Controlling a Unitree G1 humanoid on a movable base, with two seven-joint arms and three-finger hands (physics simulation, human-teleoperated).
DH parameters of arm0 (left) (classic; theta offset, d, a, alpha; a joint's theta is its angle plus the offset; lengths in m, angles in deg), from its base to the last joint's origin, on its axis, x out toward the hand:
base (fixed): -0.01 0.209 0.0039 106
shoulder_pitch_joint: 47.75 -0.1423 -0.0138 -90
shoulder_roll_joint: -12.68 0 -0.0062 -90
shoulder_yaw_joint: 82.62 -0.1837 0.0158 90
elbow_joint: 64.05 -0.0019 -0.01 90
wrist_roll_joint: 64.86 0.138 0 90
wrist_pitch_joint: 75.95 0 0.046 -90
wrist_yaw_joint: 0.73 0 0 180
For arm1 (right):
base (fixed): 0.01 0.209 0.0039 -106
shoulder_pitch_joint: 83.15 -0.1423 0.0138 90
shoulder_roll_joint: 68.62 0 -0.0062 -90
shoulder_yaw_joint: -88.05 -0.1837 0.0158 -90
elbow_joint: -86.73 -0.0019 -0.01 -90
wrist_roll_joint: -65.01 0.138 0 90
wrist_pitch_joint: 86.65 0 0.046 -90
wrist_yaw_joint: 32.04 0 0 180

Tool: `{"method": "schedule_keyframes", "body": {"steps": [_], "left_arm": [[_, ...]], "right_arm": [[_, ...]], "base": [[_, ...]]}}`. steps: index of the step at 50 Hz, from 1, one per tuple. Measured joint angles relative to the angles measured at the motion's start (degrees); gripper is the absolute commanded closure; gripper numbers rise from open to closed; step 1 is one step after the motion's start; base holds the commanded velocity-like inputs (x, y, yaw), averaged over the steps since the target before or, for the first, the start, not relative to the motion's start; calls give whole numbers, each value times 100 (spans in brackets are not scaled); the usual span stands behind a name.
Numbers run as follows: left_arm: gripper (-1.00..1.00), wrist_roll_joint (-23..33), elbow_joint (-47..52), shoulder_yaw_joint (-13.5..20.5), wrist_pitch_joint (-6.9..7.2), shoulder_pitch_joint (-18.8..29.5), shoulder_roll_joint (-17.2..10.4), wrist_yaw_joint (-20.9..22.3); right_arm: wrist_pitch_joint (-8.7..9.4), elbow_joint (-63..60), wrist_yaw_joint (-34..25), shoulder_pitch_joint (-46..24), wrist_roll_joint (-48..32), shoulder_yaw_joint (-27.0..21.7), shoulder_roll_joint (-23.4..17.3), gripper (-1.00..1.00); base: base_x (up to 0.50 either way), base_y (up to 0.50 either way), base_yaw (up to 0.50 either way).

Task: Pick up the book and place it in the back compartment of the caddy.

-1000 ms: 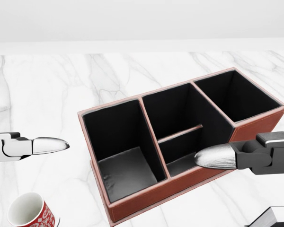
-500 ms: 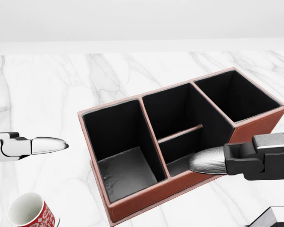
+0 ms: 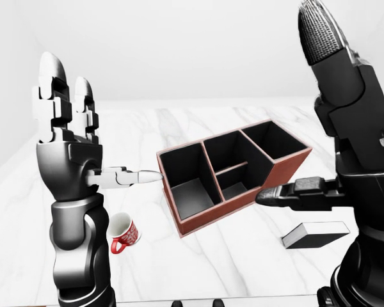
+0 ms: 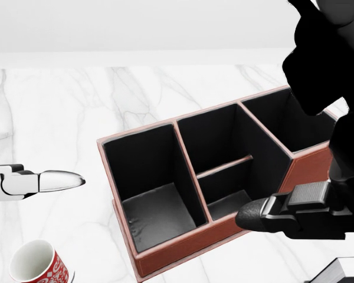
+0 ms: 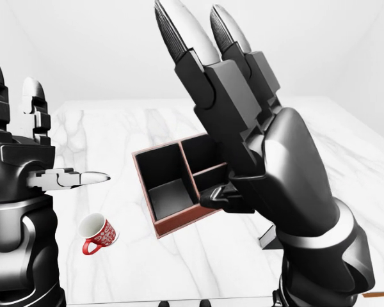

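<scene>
White marble tabletop (image 3: pixel 198 256) | book (image 3: pixel 315 234) lies flat at 4 o'clock of the caddy (image 3: pixel 233 173), untouched | right hand (image 5: pixel 256 147) raised, fingers spread, holding nothing; left hand (image 3: pixel 67 150) likewise | lower right hand, pinch long edges | book's cover unreadable, cropped in head view

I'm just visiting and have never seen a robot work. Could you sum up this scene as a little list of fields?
setting: white marble table
caddy: reddish-brown caddy with black compartments, all empty
book: dark book lying flat on the table, right of the caddy in the left-eye view, untouched
mug: red-and-white mug standing upright, left of the caddy
left hand: raised, fingers spread, holding nothing
right hand: raised, fingers spread, holding nothing
task state: book not yet picked up
</scene>
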Motion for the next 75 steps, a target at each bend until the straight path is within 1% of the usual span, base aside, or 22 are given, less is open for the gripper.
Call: {"method": "schedule_keyframes", "body": {"steps": [7, 14, 19, 22, 28, 37, 44, 53, 65, 75], "left_arm": [[-100, 1, 19, 1, 0, 5, -3, 2], [-100, 23, -2, -18, 0, -17, 8, 11], [-100, 48, -11, -40, 0, -37, 16, 22], [-100, 65, -20, -50, 0, -46, 21, 31], [-100, 91, -33, -65, 0, -60, 33, 46], [-100, 132, -60, -93, 0, -91, 54, 67], [-100, 159, -69, -109, 0, -114, 67, 80], [-100, 180, -87, -110, 0, -124, 75, 97], [-100, 186, -116, -101, 0, -117, 73, 106], [-100, 190, -151, -104, 0, -108, 71, 105]], "right_arm": [[0, -50, -657, -33, -758, 130, -226, -100], [0, -51, -1511, -54, -1709, 223, -437, -100], [0, -61, -1510, -62, -2564, 244, -573, -100], [0, -40, -1510, -94, -3115, 194, -501, -100], [0, 23, -1510, -195, -4040, -3, -195, -100], [0, 70, -1510, -374, -4924, -311, 164, -100], [0, 57, -1510, -464, -5290, -507, 258, -100], [0, -7, -1510, -504, -5494, -713, 229, -100], [0, -98, -1510, -465, -5552, -896, 133, -100], [0, -161, -1510, -230, -5386, -1000, 143, -100]], "base": [[0, 0, 0], [0, 0, 0], [0, 0, 0], [0, 0, 0], [0, 0, 0], [0, 0, 0], [0, 0, 0], [0, 0, 0], [0, 0, 0], [0, 0, 0]]}}
